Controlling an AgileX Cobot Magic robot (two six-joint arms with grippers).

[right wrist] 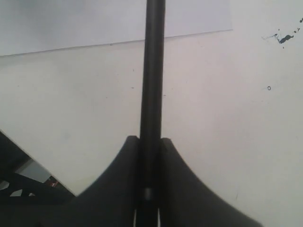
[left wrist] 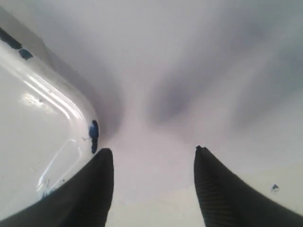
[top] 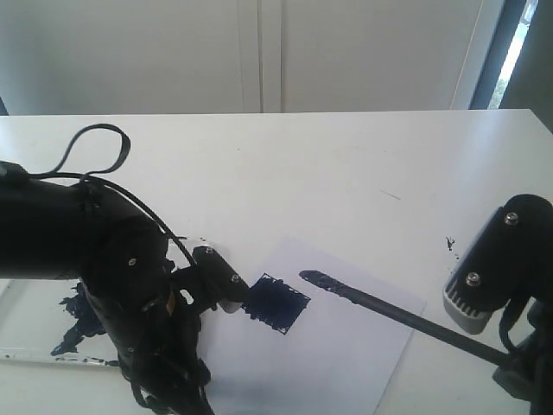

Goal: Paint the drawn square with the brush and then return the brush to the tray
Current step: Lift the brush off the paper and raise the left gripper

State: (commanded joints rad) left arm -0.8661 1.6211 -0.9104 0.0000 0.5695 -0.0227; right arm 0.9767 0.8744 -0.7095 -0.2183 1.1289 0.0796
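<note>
The brush [top: 389, 309] is clenched in the right fingers [right wrist: 113, 189], wet tip just beside the painted square [top: 276, 303]; the left fingers [left wrist: 90, 198], spread empty between tip and tray [left wrist: 71, 101], could be struck and smeared on return.

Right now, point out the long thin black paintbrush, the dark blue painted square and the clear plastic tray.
Long thin black paintbrush [top: 406, 314]: exterior view, middle of the handle.
Dark blue painted square [top: 278, 304]: exterior view, its centre.
Clear plastic tray [top: 30, 318]: exterior view, bare floor.
</note>
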